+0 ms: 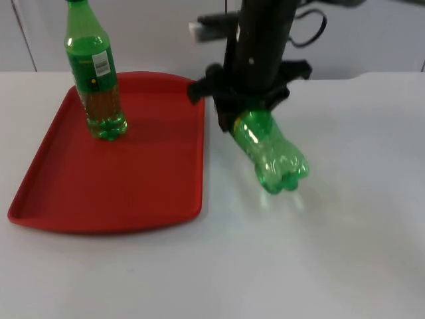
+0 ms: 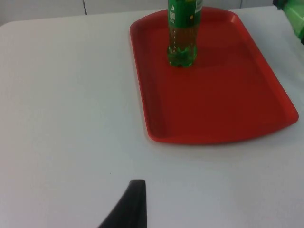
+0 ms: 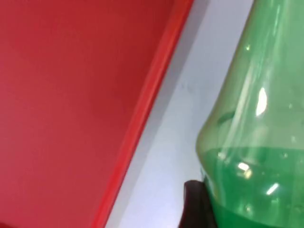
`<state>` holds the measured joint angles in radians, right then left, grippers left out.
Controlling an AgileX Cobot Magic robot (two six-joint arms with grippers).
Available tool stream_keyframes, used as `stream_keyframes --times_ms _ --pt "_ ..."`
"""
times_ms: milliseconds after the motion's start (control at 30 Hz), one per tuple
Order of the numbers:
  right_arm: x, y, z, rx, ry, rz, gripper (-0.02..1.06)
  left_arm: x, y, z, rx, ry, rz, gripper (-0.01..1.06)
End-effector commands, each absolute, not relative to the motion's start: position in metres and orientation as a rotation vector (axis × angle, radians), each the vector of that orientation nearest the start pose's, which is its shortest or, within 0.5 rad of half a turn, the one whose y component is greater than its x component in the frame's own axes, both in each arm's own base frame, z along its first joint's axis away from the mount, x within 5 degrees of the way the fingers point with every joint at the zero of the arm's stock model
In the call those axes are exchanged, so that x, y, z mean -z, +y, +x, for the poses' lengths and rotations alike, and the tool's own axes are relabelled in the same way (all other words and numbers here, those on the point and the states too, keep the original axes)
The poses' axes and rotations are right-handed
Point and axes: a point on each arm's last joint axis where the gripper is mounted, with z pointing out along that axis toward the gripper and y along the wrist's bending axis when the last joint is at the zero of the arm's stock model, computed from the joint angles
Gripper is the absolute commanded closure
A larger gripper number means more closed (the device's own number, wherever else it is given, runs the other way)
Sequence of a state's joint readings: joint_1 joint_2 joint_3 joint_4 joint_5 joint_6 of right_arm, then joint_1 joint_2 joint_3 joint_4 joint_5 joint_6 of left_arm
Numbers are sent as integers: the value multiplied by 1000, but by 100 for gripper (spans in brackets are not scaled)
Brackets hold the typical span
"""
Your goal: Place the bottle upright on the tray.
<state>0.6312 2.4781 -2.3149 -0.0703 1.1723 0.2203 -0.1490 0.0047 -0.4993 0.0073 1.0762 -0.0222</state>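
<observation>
A green plastic bottle (image 1: 271,154) hangs tilted just right of the red tray (image 1: 153,179), its base toward the table's front. My right gripper (image 1: 244,109) is shut on its upper part; the bottle (image 3: 251,133) looms close in the right wrist view, with a black fingertip (image 3: 194,206) against it and the tray's rim (image 3: 142,109) beside it. A second green bottle (image 1: 95,73) with a label stands upright on the tray's far left part, also seen as the upright bottle (image 2: 183,31) on the tray (image 2: 213,104) in the left wrist view. The left arm waits off to the side, one fingertip (image 2: 130,206) showing.
The white table (image 1: 319,252) stretches wide in front of and right of the tray. A grey partition wall (image 1: 153,33) closes off the back. Most of the tray's floor is bare.
</observation>
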Motion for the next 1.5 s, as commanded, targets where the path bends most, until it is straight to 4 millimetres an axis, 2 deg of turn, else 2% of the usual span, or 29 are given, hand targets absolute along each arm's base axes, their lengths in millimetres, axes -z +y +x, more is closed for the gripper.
stream_keyframes --times_ms 0,33,200,233,367,400,567,733,1067,1267,1300,1367,1467 --pt "-228 312 419 -147 2638 -642 104 -275 2 -5 99 2061 122 0" --pt "-228 312 419 -147 2638 -642 104 -275 2 -5 99 2061 122 0" --pt "-285 332 394 -240 2428 -731 104 -275 2 -5 99 2061 122 0" --pt "-285 332 394 -240 2428 -731 104 -275 2 -5 99 2061 122 0" --pt "-325 353 368 -293 2240 -784 104 -275 2 -5 99 2061 122 0" --pt "-325 353 368 -293 2240 -784 104 -275 2 -5 99 2061 122 0" --pt "-361 376 334 -337 2048 -834 104 -275 2 -5 99 2061 122 0" --pt "-379 389 316 -400 1948 -816 104 -275 2 -5 99 2061 122 0" --pt "-384 397 311 -497 1842 -773 104 -275 2 -5 99 2061 122 0" --pt "-388 395 289 -516 1681 -795 104 -275 2 -5 99 2061 122 0" --pt "-382 392 281 -548 1645 -802 104 -275 2 -5 99 2061 122 0" --pt "-379 390 277 -580 1605 -809 104 -275 2 -5 99 2061 122 0" --pt "-355 382 265 -680 1516 -858 104 -275 2 -5 99 2061 122 0"
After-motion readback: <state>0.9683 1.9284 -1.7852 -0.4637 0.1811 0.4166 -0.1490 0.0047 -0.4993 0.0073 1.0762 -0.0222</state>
